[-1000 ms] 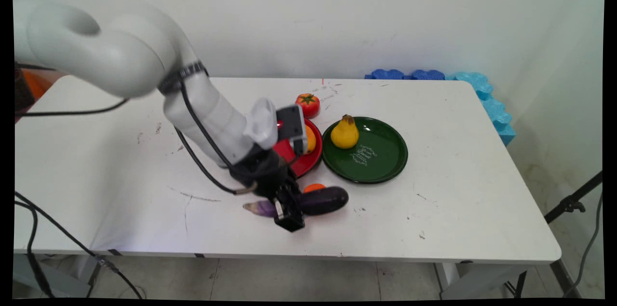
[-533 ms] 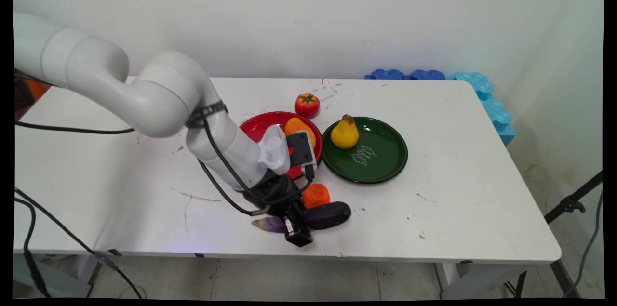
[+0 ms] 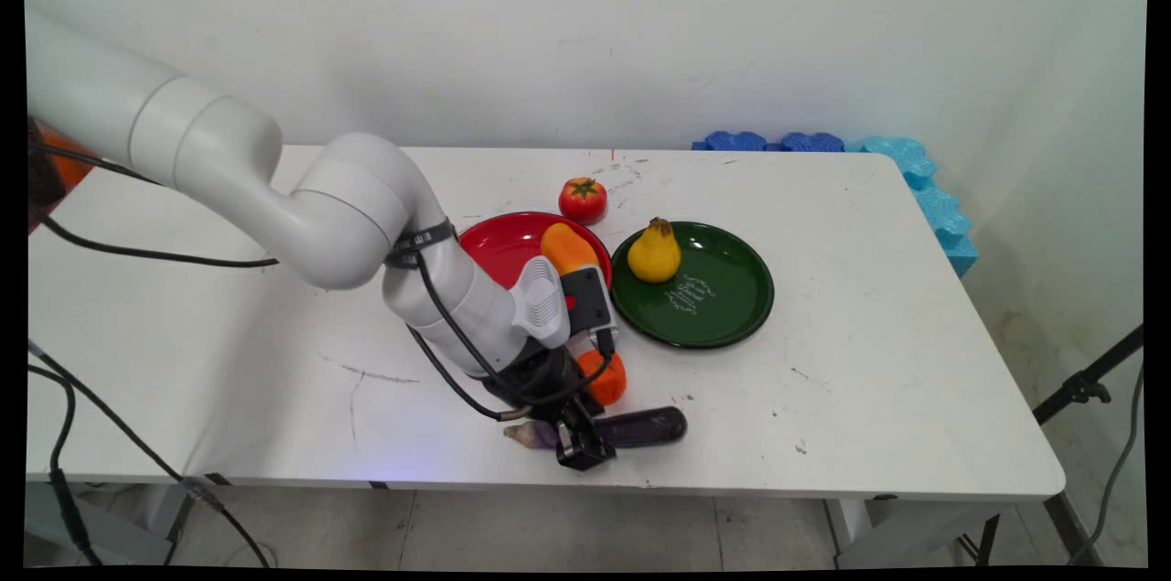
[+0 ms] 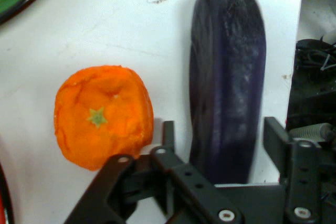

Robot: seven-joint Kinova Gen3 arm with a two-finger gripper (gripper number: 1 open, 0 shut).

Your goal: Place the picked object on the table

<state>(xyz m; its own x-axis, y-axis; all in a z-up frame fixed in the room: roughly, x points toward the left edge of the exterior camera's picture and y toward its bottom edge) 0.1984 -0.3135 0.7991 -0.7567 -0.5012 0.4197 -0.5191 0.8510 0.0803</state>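
The claw (image 4: 220, 129) stands open astride the stem half of the eggplant (image 4: 228, 77), which lies flat on the bench (image 3: 869, 361); one finger (image 4: 275, 137) is against its flank and the other stands just off it. An orange (image 4: 102, 116) sits just beside the claw's other side. Compared with a second ago, claw and eggplant are both nearer the bench's front edge, and the orange is more exposed.

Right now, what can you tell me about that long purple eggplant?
The eggplant is long, dark purple and shiny, paler at its stem end. It lies flat on the white table near the front edge. The gripper has one black finger on each side of it. An orange sits close beside it.
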